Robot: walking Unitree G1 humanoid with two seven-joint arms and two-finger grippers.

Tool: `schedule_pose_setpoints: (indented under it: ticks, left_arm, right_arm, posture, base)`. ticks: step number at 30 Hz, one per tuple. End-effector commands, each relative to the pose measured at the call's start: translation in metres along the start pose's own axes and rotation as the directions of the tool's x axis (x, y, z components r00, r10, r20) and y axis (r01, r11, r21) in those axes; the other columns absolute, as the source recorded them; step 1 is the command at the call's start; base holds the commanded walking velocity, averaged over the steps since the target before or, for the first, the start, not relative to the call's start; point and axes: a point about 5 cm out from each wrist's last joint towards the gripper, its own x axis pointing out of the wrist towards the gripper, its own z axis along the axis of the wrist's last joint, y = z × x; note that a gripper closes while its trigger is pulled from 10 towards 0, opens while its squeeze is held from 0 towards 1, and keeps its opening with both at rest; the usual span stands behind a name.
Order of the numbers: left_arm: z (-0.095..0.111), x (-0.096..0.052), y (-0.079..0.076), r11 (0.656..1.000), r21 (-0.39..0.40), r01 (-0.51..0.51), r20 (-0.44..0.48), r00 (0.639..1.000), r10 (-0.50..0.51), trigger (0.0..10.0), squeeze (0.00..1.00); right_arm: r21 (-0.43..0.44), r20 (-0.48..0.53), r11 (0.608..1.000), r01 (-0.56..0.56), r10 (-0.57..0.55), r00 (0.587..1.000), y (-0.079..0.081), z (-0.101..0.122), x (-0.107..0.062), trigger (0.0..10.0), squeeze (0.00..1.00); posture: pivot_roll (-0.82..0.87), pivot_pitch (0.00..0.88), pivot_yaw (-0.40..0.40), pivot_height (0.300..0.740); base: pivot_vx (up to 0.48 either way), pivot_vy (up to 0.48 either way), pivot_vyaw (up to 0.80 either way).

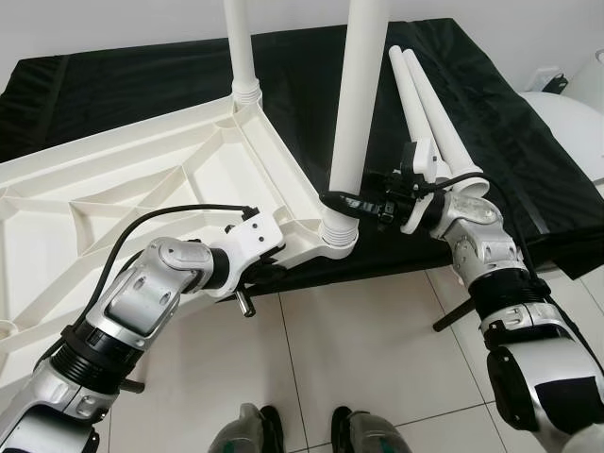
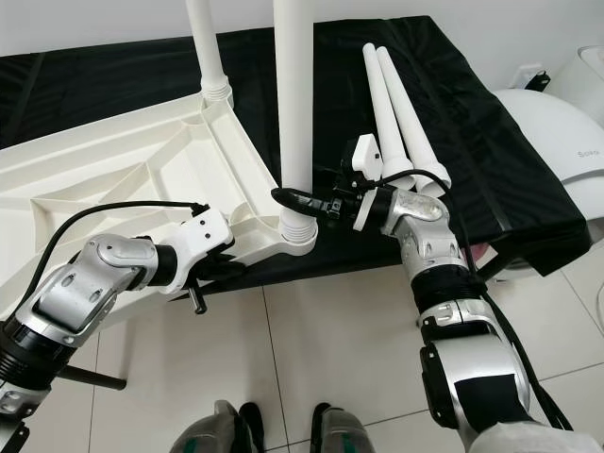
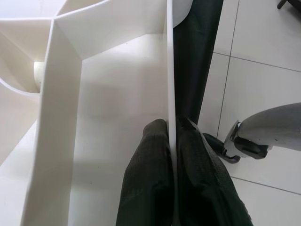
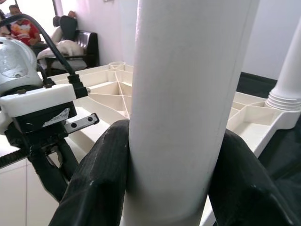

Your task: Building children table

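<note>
**Children's table half assembled: two legs up, two still lying loose**

A large white plastic tabletop lies upside down, its ribbed underside facing up, partly resting on a black cloth spread over a low surface, with part of its near edge jutting out over a pale tiled floor.

Two white legs stand upright in corner sockets. The far leg sits at the back corner. The near leg stands in the front corner socket, with its ribbed collar showing just above the socket, so it may not be fully seated; I cannot tell for sure.

Two more loose legs lie side by side on the cloth, just beyond the robot's right arm. They are still to be fitted, so by my judgement the job is about halfway.

The right gripper reaches in from the right, and its two black fingers are clamped around the near leg low down, just above the socket. The left gripper is pinched tight on the thin edge wall of the tabletop near that same corner, one finger on each side of the rim, apparently steadying the top.

At the bottom of the scene are the robot's own feet on the tiles.
</note>
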Motion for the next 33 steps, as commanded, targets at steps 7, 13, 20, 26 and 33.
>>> schedule_pose_setpoints:
  ticks: [7, 13, 20, 26, 33]
  left_arm:
    - [-0.011, 0.001, -0.004, 0.999, -0.041, 0.026, -0.031, 0.999, -0.028, 10.0, 0.0]
    - [-0.011, 0.0, -0.002, 0.999, -0.044, 0.019, -0.031, 0.999, -0.02, 10.0, 0.0]
    - [-0.01, 0.0, 0.0, 0.999, -0.041, 0.019, -0.032, 0.999, -0.02, 10.0, 0.0]
    - [-0.01, 0.0, 0.001, 0.999, -0.04, 0.019, -0.031, 0.999, -0.02, 10.0, 0.0]
    - [-0.009, 0.001, 0.002, 0.999, -0.038, 0.019, -0.032, 0.999, -0.02, 10.0, 0.0]
  right_arm:
    - [0.062, -0.056, 0.997, 0.045, -0.041, 0.998, 0.015, -0.023, -0.008, 10.0, 0.0]
    - [0.078, -0.023, 0.994, 0.071, -0.07, 0.997, 0.029, -0.026, -0.014, 10.0, 0.0]
    - [0.074, -0.011, 0.987, 0.145, -0.145, 0.989, 0.034, -0.026, -0.018, 10.0, 0.0]
    - [0.075, 0.015, 0.983, 0.167, -0.168, 0.986, 0.042, -0.023, -0.019, 10.0, 0.0]
    - [0.017, -0.02, 0.987, 0.16, -0.16, 0.987, 0.046, -0.025, -0.019, 10.0, 0.0]
  posture:
    - [-0.06, 0.199, 0.018, 0.74]
    - [-0.06, 0.204, 0.021, 0.74]
    - [-0.07, 0.204, 0.028, 0.74]
    - [-0.07, 0.205, 0.032, 0.74]
    - [-0.07, 0.206, 0.034, 0.74]
  base:
    - [0.0, 0.0, 0.0]
    - [0.0, 0.0, 0.0]
    - [0.0, 0.0, 0.0]
    - [0.0, 0.0, 0.0]
    - [0.0, 0.0, 0.0]
